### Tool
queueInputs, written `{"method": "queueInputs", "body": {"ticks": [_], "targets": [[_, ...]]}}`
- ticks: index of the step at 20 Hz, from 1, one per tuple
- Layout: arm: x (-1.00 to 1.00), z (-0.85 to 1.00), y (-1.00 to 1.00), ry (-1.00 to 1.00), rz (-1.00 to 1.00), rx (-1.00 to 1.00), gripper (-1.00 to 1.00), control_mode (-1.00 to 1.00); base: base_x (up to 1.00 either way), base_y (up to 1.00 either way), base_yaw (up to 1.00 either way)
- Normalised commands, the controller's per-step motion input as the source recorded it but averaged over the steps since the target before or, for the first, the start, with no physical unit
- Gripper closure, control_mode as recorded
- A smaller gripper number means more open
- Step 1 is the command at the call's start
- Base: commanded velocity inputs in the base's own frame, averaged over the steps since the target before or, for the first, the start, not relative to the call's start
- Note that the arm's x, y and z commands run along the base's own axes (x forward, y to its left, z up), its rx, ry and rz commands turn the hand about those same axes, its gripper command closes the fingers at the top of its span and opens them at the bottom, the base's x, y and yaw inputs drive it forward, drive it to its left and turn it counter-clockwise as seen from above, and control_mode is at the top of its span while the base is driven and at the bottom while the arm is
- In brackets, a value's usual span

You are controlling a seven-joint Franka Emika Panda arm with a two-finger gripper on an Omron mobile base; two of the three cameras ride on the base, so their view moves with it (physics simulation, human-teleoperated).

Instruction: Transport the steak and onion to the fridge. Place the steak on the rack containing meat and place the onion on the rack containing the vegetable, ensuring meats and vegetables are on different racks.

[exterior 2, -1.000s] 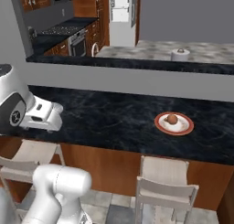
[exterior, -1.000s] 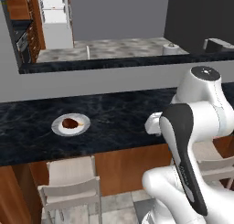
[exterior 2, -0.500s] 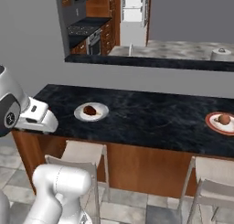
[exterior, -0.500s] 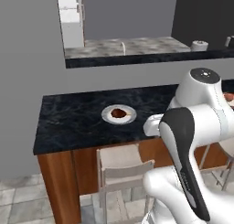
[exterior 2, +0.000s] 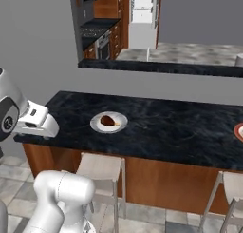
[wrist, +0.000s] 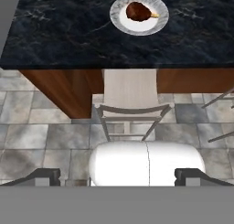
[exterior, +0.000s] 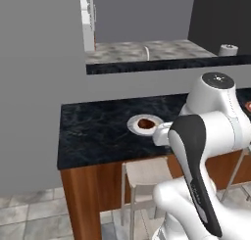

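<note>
We see the steak (wrist: 138,11), dark red-brown with a paler stub at one end, lying on a small white plate (wrist: 118,20) on the black marbled worktop (exterior 2: 166,127), about midway between its front and back edges and toward its left end in the right base view. A pale bar stool (wrist: 130,97) stands on the grey tiled floor just below the front edge, under the plate. Our gripper (wrist: 117,175) hangs above the floor in front of the stool, well apart from the steak, its two dark fingertips (wrist: 43,175) spread wide with nothing between them. Far back, through the wall opening, the fridge (exterior 2: 142,13) stands with white shelves visible.
</note>
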Motion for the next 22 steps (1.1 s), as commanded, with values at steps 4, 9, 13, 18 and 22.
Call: {"method": "queueInputs", "body": {"ticks": [4,9,13,18,22], "targets": [[0.0,0.0,0.0,0.0,0.0,0.0,-1.0,1.0,0.57,-0.25,0.0],[0.0,0.0,0.0,0.0,0.0,0.0,-1.0,1.0,0.79,-0.01,-0.06],[0.0,0.0,0.0,0.0,0.0,0.0,-1.0,1.0,0.8,0.0,-0.2],[0.71,0.0,-0.27,0.11,-0.06,0.02,-1.0,-1.0,0.16,-0.01,-0.04],[0.94,-0.06,-0.35,0.12,-0.02,0.0,-1.0,-1.0,0.0,0.0,0.0]]}}
